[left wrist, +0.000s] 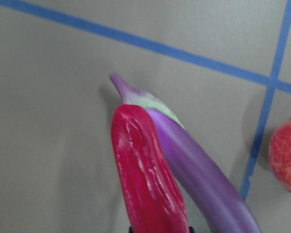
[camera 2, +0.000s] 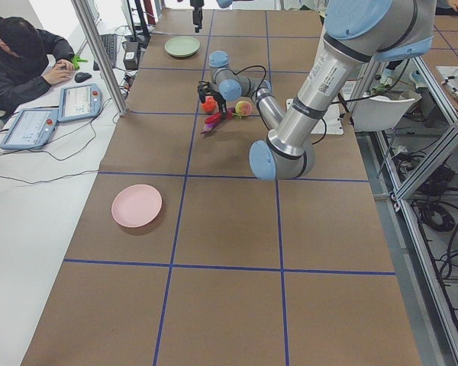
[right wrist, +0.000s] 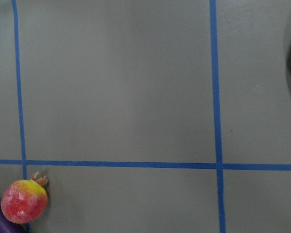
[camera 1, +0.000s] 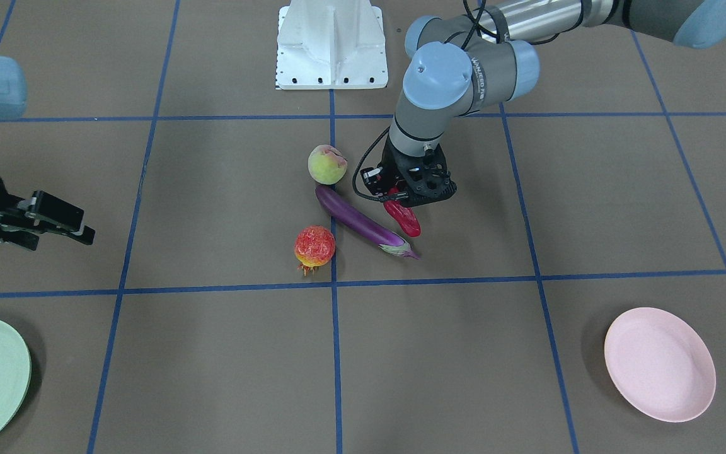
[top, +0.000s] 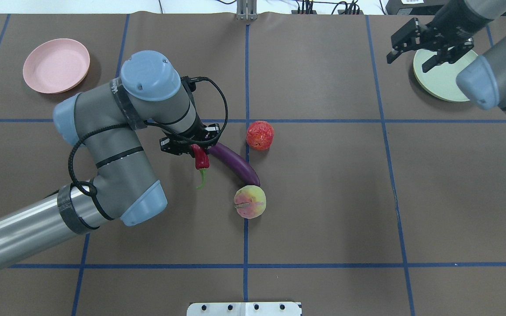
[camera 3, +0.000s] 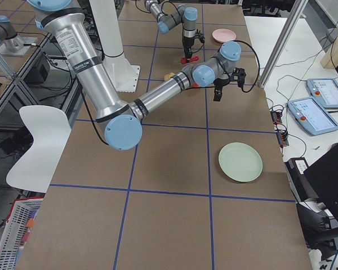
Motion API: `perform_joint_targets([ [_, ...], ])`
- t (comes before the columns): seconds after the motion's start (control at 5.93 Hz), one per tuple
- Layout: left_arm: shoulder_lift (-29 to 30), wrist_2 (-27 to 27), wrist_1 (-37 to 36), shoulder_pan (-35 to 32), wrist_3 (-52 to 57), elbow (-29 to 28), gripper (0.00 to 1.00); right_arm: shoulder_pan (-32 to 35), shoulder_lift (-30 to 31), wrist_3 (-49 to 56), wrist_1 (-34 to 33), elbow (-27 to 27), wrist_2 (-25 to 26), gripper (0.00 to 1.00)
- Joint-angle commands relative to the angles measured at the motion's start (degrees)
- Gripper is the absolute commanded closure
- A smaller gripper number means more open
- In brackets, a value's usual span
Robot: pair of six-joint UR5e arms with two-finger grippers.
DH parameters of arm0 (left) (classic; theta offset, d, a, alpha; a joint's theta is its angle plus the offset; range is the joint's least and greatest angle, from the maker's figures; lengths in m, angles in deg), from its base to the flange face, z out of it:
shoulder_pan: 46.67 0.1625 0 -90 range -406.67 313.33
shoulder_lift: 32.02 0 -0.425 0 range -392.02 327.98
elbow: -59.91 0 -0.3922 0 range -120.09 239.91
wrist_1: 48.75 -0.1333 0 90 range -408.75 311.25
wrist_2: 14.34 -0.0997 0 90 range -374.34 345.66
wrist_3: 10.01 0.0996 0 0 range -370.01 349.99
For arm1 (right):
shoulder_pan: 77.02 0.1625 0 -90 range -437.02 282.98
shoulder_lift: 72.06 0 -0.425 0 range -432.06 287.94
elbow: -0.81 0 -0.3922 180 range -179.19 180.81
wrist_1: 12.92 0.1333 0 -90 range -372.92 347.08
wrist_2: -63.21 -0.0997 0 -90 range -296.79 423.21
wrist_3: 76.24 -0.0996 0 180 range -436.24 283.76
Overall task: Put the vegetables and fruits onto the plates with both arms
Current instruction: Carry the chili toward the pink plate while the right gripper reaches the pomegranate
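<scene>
My left gripper is shut on the red chili pepper, low over the table beside the purple eggplant. The left wrist view shows the chili in front of the eggplant. The peach lies at the eggplant's near end. The pomegranate lies just beyond the eggplant. My right gripper is open and empty, raised beside the mint green plate. The pink plate sits at the far left, bare.
The white base block stands at the robot's edge of the table. Blue tape lines cross the brown table. In the exterior left view a person sits at a side desk with tablets.
</scene>
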Motion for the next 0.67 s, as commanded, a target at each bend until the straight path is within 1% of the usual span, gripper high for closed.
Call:
perform_joint_targets([
  [0.0,-1.08,-0.05,-4.84,-5.24,6.34,0.90,1.00,-7.82,-5.32,-8.69,0.12,1.94,9.02,0.01],
  [0.17,-1.26,0.03,-5.02,-9.10,12.72,-0.75,1.00,-11.94,-8.57,-12.38,0.04,4.31,12.97,0.01],
  [0.34,-1.18,0.47,-4.93,-13.31,18.18,-4.08,1.00,-15.46,-12.17,-17.29,0.12,7.38,16.31,0.01],
  [0.51,-1.00,0.74,-3.45,-16.84,23.89,-10.20,1.00,-18.28,-15.94,-19.17,-0.05,11.24,18.87,0.01],
])
